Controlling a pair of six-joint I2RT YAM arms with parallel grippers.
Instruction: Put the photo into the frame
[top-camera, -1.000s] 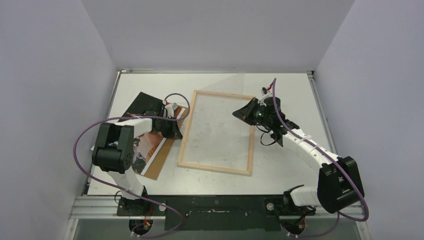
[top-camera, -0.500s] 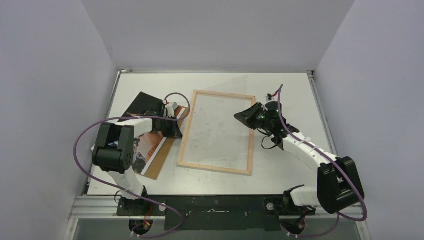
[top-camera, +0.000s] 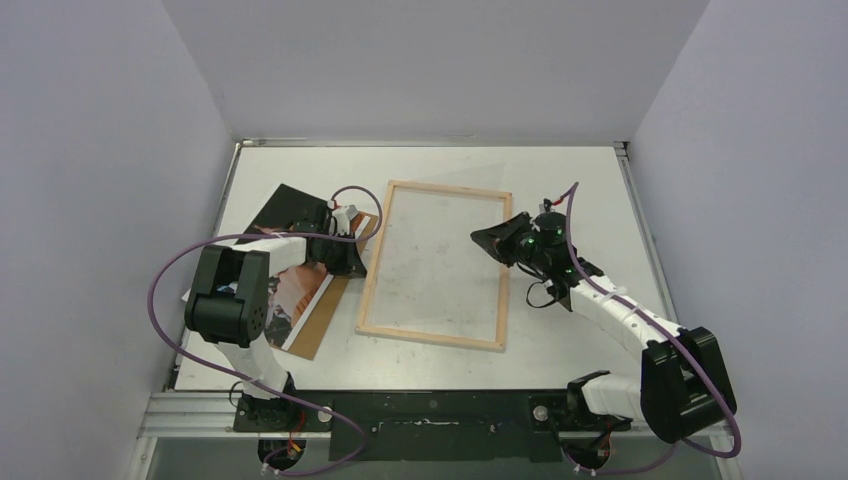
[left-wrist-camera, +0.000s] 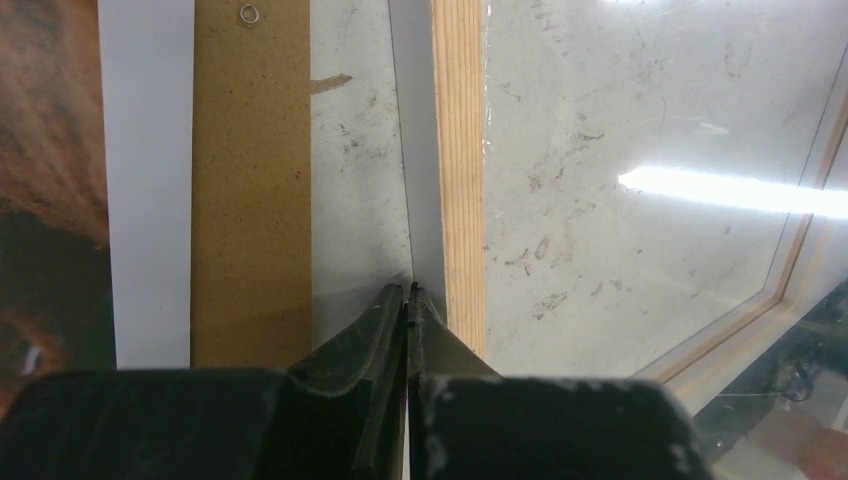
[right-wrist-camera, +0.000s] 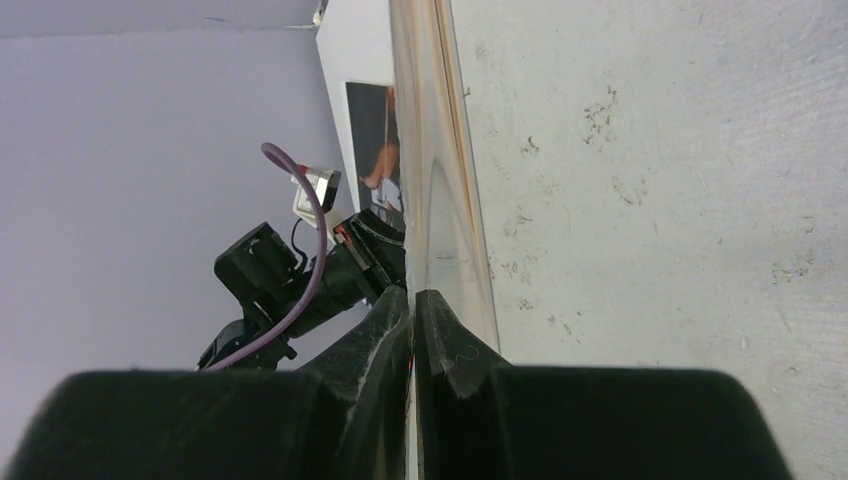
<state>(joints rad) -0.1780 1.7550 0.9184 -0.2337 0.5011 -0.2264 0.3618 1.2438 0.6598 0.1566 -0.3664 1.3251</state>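
Observation:
The light wood frame (top-camera: 430, 338) lies flat mid-table; its left slat shows in the left wrist view (left-wrist-camera: 458, 170). A clear pane (top-camera: 435, 260) hangs over it, held by my right gripper only. My left gripper (top-camera: 358, 262) (left-wrist-camera: 410, 290) is shut at the outer side of the frame's left slat. My right gripper (top-camera: 482, 238) is shut on the pane's right edge (right-wrist-camera: 432, 150). The photo (top-camera: 290, 300), a dark print with an orange-brown figure and white border, lies at the left under my left arm. It also shows in the left wrist view (left-wrist-camera: 50, 150).
The brown fibreboard backing panel (top-camera: 322, 322) (left-wrist-camera: 250, 180) lies under the photo, its edge close to the frame's left slat. The left wall (top-camera: 120, 200) stands close beside the photo. Bare table surface (top-camera: 590, 190) lies right of the frame.
My right gripper has moved nearer and a little lower along the frame's right slat. The clear pane now sits lower and flatter over the frame. My left gripper has barely moved.

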